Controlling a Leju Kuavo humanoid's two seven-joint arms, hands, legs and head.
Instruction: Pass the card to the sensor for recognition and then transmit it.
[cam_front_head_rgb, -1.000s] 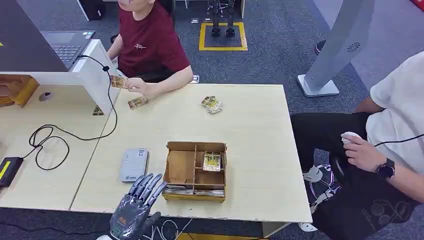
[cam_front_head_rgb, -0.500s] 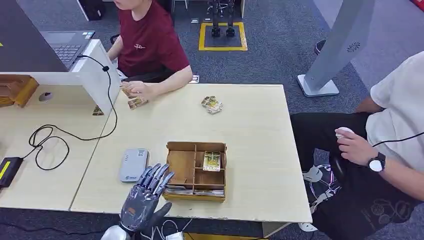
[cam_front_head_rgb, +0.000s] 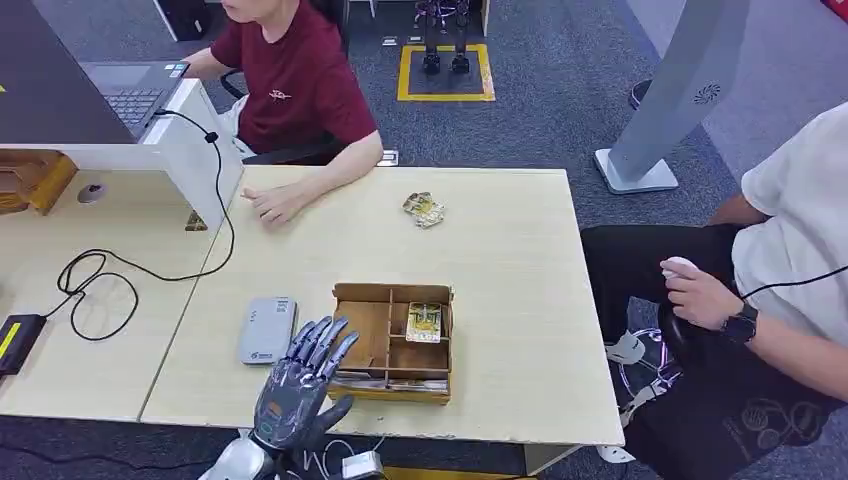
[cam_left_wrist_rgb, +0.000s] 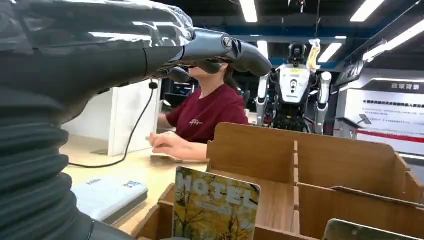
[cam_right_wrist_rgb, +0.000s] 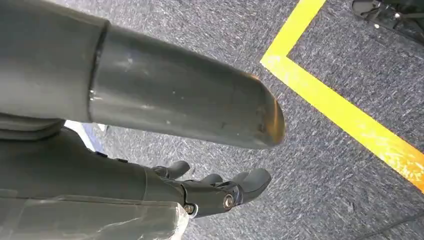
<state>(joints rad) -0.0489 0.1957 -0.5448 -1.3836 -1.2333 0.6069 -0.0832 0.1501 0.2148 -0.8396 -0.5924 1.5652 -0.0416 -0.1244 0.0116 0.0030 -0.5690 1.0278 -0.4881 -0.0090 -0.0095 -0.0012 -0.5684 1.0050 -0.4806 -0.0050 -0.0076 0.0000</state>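
Observation:
A wooden divided box (cam_front_head_rgb: 390, 292) stands near the table's front edge. One yellow card (cam_front_head_rgb: 424, 322) lies in its right compartment, and more cards stand on edge in its front slot (cam_front_head_rgb: 385, 380). In the left wrist view a "MOTEL" card (cam_left_wrist_rgb: 215, 206) stands at the box's (cam_left_wrist_rgb: 260, 150) near wall. The grey card sensor (cam_front_head_rgb: 267, 329) lies just left of the box, seen up close as sensor (cam_left_wrist_rgb: 107, 194). My left hand (cam_front_head_rgb: 300, 385) hovers with fingers spread over the box's front left corner, holding nothing. My right hand (cam_right_wrist_rgb: 215, 192) hangs over the carpet, empty, fingers loosely apart.
A person in a red shirt sits at the far side, one hand (cam_front_head_rgb: 270, 205) flat on the table. A small pile of cards (cam_front_head_rgb: 424, 209) lies at the far middle. A black cable (cam_front_head_rgb: 100, 275) loops at left. A seated person (cam_front_head_rgb: 760, 310) is close on the right.
My left hand has risen and moved forward and right, toward the box's front corner. The person in red lowered a card and now rests that hand flat on the table.

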